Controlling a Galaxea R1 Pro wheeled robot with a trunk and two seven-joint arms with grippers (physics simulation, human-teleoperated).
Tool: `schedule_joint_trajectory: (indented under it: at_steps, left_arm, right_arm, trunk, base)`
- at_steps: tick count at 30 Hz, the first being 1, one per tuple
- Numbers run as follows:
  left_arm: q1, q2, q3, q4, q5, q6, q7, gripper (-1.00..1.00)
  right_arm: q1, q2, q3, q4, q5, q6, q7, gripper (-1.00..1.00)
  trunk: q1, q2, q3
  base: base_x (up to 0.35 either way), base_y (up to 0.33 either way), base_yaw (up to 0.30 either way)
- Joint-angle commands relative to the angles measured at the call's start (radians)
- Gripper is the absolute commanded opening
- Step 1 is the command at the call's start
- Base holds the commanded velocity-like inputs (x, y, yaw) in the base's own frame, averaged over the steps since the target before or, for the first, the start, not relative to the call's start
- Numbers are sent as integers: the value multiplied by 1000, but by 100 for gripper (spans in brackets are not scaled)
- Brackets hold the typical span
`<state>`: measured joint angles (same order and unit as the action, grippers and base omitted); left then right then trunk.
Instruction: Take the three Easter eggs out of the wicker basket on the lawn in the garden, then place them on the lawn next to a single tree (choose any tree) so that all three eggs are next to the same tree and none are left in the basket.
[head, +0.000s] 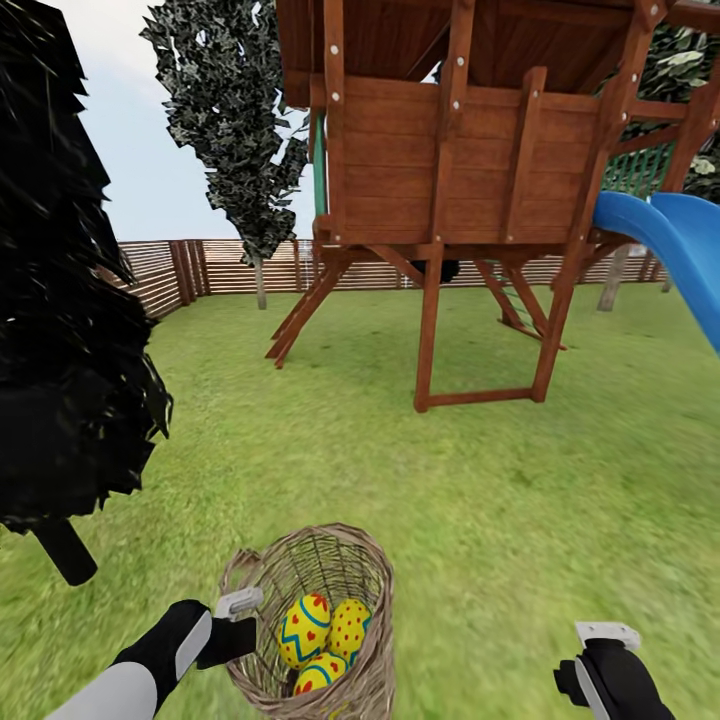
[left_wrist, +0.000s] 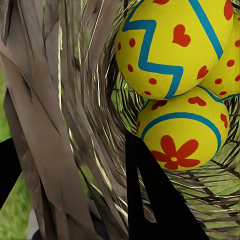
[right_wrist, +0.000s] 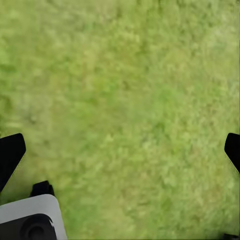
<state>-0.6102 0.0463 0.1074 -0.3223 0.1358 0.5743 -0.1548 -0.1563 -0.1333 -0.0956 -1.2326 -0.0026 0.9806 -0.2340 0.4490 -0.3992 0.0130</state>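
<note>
The brown wicker basket (head: 345, 575) is held up over the lawn (head: 520, 500) just in front of me, with the three yellow Easter eggs inside: one with a blue zigzag (head: 303, 628), a dotted one (head: 349, 627) and one below them (head: 320, 673). My left gripper (head: 238, 620) is closed on the basket's left rim. In the left wrist view its black fingers (left_wrist: 155, 200) straddle the wicker wall (left_wrist: 65, 125), with the zigzag egg (left_wrist: 172, 45) and a flowered egg (left_wrist: 182, 130) close ahead. My right gripper (head: 610, 660) hangs open over bare grass (right_wrist: 125, 100), right of the basket.
A near-black conifer (head: 60, 300) stands close on the left. A tree with a mottled green-white crown (head: 235, 120) and pale trunk (head: 260, 285) rises by the slatted fence (head: 180, 270). A wooden playset (head: 450, 180) with a blue slide (head: 670, 240) stands ahead.
</note>
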Motion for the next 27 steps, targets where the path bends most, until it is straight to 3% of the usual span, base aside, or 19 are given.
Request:
schedule_joint_trajectory:
  at_steps: [1, 9, 27]
  left_arm:
    - [0, 0, 6, -1, 16, 7, 0, -100]
    - [0, 0, 5, -1, 16, 7, 0, -100]
    - [0, -21, 5, -1, 15, 6, 0, -100]
  right_arm:
    - [0, 0, 0, -1, -1, 4, -1, 100]
    - [0, -1, 2, 1, 1, 4, -2, 100]
    - [0, 0, 4, 1, 2, 4, -2, 100]
  trunk:
    - [1, -1, 0]
    - [1, -1, 0]
    - [1, -1, 0]
  base:
    - [335, -89, 122]
    - [335, -89, 109]
    - [335, -90, 2]
